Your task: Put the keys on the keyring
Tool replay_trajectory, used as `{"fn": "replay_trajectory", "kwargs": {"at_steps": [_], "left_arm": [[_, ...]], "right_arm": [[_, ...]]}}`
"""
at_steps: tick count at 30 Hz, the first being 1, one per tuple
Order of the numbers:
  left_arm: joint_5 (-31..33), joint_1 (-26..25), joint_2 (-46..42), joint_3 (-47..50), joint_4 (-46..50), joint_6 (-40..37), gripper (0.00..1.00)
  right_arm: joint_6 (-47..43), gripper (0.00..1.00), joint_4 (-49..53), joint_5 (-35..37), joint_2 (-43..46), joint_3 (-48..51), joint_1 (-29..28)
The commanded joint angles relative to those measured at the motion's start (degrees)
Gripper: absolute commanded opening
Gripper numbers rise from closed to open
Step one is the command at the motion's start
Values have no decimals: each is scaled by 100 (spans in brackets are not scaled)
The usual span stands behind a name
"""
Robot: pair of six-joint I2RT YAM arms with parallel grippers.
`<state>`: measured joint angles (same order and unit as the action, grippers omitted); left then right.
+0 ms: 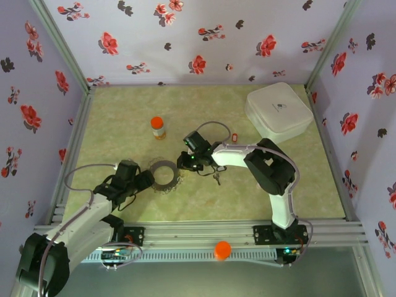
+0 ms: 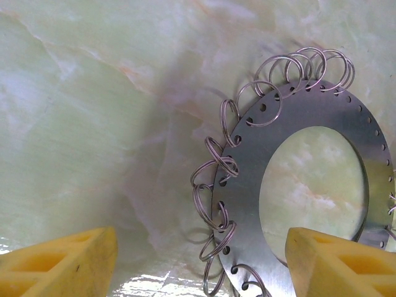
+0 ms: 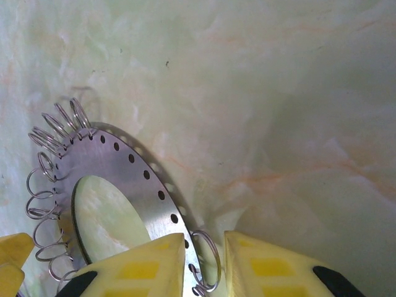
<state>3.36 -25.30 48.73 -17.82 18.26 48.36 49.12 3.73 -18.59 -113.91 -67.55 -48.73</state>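
The keyring (image 1: 164,175) lies flat on the table, a grey metal disc with a wide hole and small wire loops along its rim. My left gripper (image 1: 146,180) is at its left edge. Its yellow fingers (image 2: 62,263) stand wide open astride the looped rim (image 2: 213,204). My right gripper (image 1: 184,163) is at the keyring's right edge. Its fingers (image 3: 272,266) stand a narrow gap apart around one wire loop (image 3: 209,260), and a sliver of space still shows. One key (image 1: 216,179) lies just right of that gripper. The red-tagged key (image 1: 234,136) lies farther back.
An orange-capped bottle (image 1: 158,127) stands behind the keyring. A white lidded box (image 1: 278,111) sits at the back right. An orange knob (image 1: 223,249) is on the front rail. Flowered walls close in the table on three sides.
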Motion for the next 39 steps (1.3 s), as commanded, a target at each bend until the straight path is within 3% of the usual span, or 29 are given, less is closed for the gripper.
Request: {"fn": "replay_trajectory", "kwargs": {"at_steps": [1, 23, 30, 33, 39], "left_arm": [[-52, -46, -81, -35, 99, -2, 73], [-133, -73, -199, -89, 228, -152, 74], [104, -260, -641, -455, 390, -320, 69], [363, -476, -895, -736, 343, -817, 69], [297, -722, -874, -1426, 260, -2803, 71]], "right_arm": [[63, 24, -112, -204, -99, 25, -31], [-274, 11, 506, 54, 57, -140, -81], [-628, 5, 894, 320, 392, -230, -179], [-983, 4, 1221, 549, 708, -298, -283], [-1716, 0, 1718, 939, 1580, -402, -348]]}}
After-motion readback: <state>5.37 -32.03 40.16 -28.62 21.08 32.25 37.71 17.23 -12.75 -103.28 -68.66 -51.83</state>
